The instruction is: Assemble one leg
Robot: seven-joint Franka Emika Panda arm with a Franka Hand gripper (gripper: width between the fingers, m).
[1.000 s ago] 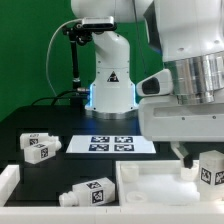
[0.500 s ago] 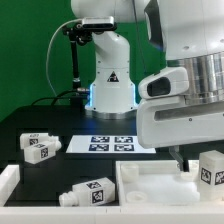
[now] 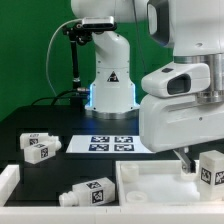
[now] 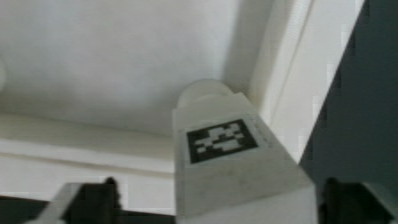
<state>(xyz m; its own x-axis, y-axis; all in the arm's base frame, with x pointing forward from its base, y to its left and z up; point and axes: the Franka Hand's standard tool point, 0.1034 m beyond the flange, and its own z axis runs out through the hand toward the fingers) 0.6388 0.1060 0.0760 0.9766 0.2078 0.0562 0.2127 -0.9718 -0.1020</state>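
Note:
A leg [image 4: 231, 150], a chunky white peg with a square tag, stands in the corner of the large white tray-like part [image 4: 107, 80]. It also shows at the exterior view's right edge [image 3: 211, 169]. My gripper [image 4: 217, 205] is open and straddles this leg. Its dark fingers [image 4: 98, 200] stand on either side with gaps, not touching. In the exterior view the gripper [image 3: 192, 162] hangs low over the tray part [image 3: 150, 183], and one finger is hidden.
Another leg [image 3: 38, 148] lies at the exterior view's left. A further leg [image 3: 96, 190] lies in front near the tray part. The marker board [image 3: 110, 143] lies before the robot base [image 3: 110, 85]. A white part [image 3: 8, 182] sits at the lower left.
The arm's wrist has swung over and the gripper has turned at the leg at the exterior view's right. The parts on the table have not moved.

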